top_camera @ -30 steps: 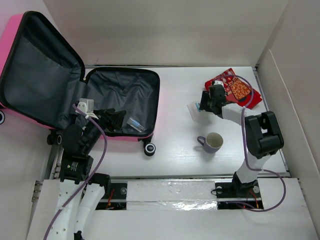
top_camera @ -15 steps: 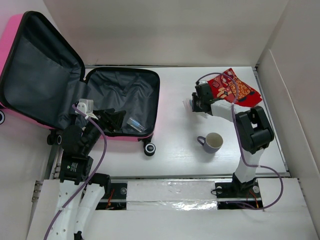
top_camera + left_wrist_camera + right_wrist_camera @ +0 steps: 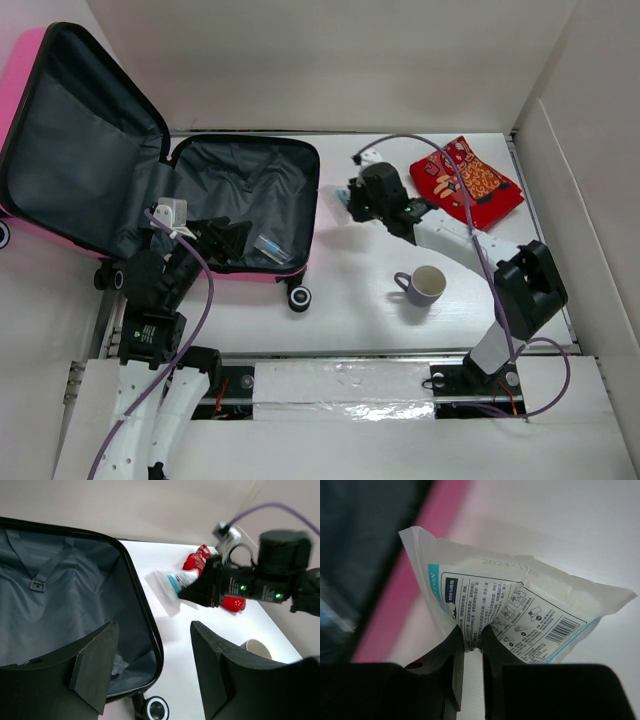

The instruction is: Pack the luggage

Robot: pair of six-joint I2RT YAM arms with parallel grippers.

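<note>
The pink luggage lies open at the left, its lid (image 3: pixel 80 140) raised and its grey-lined base (image 3: pixel 245 185) flat on the table. My right gripper (image 3: pixel 352 200) is shut on a white packet with blue trim (image 3: pixel 520 615), held above the table just right of the luggage's pink edge (image 3: pixel 420 565). The packet also shows in the left wrist view (image 3: pixel 167 587). My left gripper (image 3: pixel 225 240) is open and empty over the base's near rim (image 3: pixel 145 610). A small clear item (image 3: pixel 270 247) lies inside the base.
A red patterned pouch (image 3: pixel 470 180) lies at the back right. A grey mug (image 3: pixel 428 285) stands on the table right of centre. A caster wheel (image 3: pixel 299 297) sticks out at the luggage's near right corner. White walls enclose the table.
My right gripper has carried the packet leftward, from beside the red pouch to just right of the luggage's edge. The left arm has not moved.
</note>
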